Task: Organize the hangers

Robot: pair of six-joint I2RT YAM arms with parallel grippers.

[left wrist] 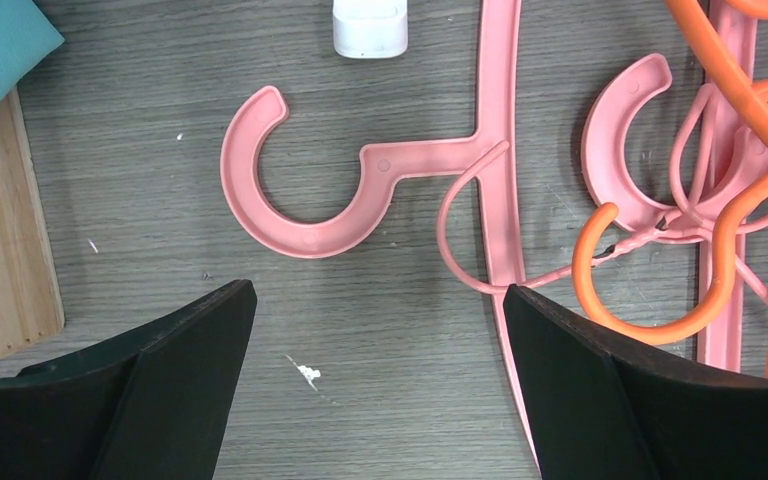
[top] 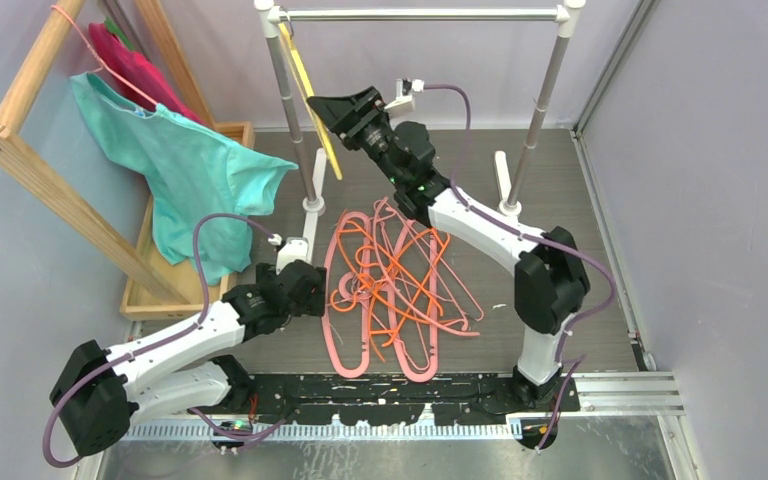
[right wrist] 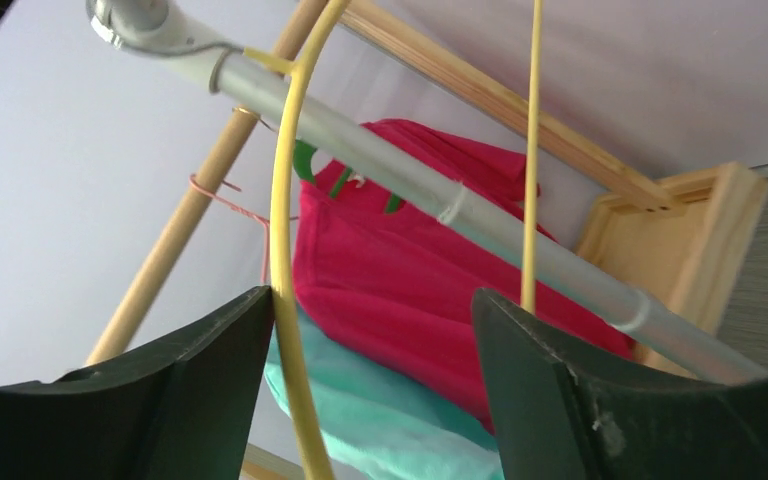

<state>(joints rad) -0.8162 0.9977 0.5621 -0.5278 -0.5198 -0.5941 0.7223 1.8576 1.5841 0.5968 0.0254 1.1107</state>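
Observation:
A tangled pile of pink and orange hangers (top: 395, 290) lies flat on the table's middle. A yellow hanger (top: 310, 90) hangs from the left end of the grey rail (top: 420, 14). My right gripper (top: 345, 112) is raised beside it. In the right wrist view the gripper (right wrist: 370, 300) is open, with the yellow hanger (right wrist: 282, 250) running past the left finger's inner edge, hooked over the rail (right wrist: 440, 205). My left gripper (top: 305, 285) sits low at the pile's left edge. In the left wrist view it (left wrist: 380, 300) is open and empty, just short of a pink hanger's hook (left wrist: 300, 190). An orange hook (left wrist: 660, 300) lies to the right.
A wooden rack (top: 50, 190) at the left carries a teal garment on a pink wire hanger and a magenta garment on a green hanger. Its wooden base tray (top: 150, 280) lies beside my left arm. The rail's two posts stand on white feet (top: 312, 205) behind the pile.

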